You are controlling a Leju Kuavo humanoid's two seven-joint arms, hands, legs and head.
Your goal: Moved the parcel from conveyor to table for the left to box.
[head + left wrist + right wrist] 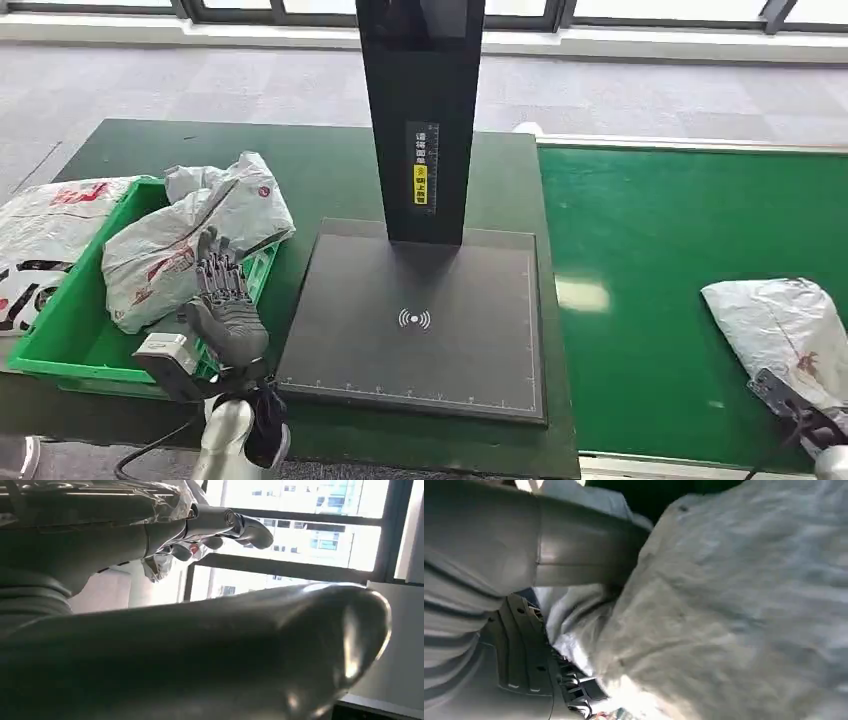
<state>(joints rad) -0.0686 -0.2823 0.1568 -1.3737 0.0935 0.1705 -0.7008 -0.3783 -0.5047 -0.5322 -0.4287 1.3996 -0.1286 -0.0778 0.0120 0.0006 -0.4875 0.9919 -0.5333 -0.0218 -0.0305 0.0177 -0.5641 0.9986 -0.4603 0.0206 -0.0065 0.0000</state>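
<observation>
A grey plastic parcel [785, 325] with red print lies on the green conveyor [650, 250] at the right. My right hand [795, 410] is at its near edge, mostly hidden beneath it. In the right wrist view the parcel [734, 610] sits between the thick thumb [584, 550] and the darker fingers [559, 675], so the hand grips it. My left hand [225, 300] stands with fingers spread and pointing up, empty, over the near right corner of the green bin [70, 345]. Its fingers [220, 522] are stretched out beside crinkled bag plastic [160, 565].
Grey parcels [190, 235] are piled in the bin, and another bag [40, 230] lies left of it. A dark scanner pad [415, 320] with a black upright column [420, 110] sits on the dark green table [310, 170] between bin and conveyor.
</observation>
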